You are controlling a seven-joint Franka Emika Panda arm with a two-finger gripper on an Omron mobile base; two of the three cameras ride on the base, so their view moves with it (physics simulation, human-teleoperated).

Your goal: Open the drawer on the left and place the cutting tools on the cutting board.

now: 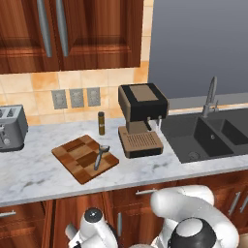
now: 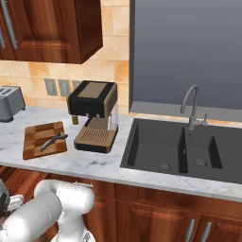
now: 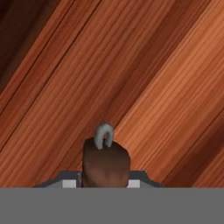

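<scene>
marble counter (image 1: 29, 177) | cutting board (image 1: 85, 158) beside coffee machine (image 1: 140, 120) | fingers: cannot tell

The kitchen has a white and grey marble counter (image 1: 29, 179). Under it are red-brown wood cabinets (image 2: 156, 212) with silver handles. More wood cabinets (image 1: 92, 34) hang at 12 o'clock over the counter. The wall has tan tiles (image 1: 43, 80) and three grey sockets (image 1: 76, 98). A big grey window panel (image 2: 189, 52) stands at 1 o'clock above a dark double sink (image 2: 182, 151), which has a curved silver tap (image 2: 191, 106). A silver toaster (image 1: 10, 128) sits at 9 o'clock. A black and brown coffee machine (image 1: 141, 118) stands in the middle, with a dark bottle (image 1: 101, 123) just beside it.
</scene>
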